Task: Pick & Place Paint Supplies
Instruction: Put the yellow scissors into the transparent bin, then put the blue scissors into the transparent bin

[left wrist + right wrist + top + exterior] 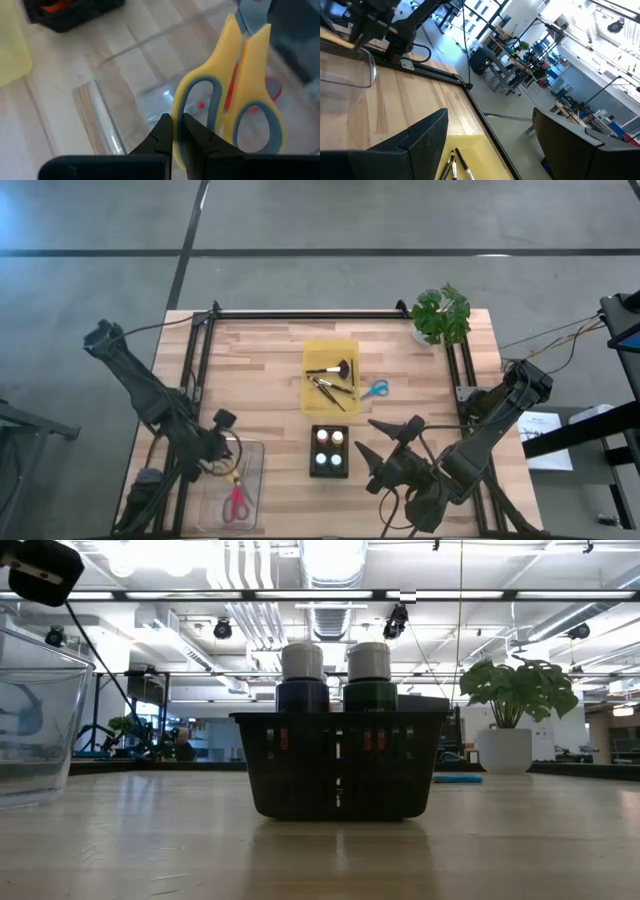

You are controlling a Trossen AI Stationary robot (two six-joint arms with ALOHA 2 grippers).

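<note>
The thin brushes (330, 388) and the broad black-bristled brush (340, 367) lie in a yellow tray (345, 348) at mid-table. Several paint bottles (330, 450) stand upright in a black basket (340, 775) nearer the front. My left gripper (230, 463) hangs over a clear container (252, 470) at the front left, shut on yellow scissors (235, 85). My right gripper (372, 438) hovers open and holds nothing, to the right of the basket and level with it. Its wrist view shows the tray and brushes (456, 165) between its fingers. My left gripper pinches the rim of one handle loop (178, 102) of the yellow scissors between its two fingers (162, 132). The fingers slant down from above. The scissors hang clear above the clear container, blades (252, 15) pointing away from the fingers.
Red scissors (236, 502) lie inside the clear container. Blue scissors (375, 389) lie on the wood just right of the yellow tray. A potted plant (442, 313) stands at the far right corner. Black rails (300, 313) run along the table's far and side edges.
</note>
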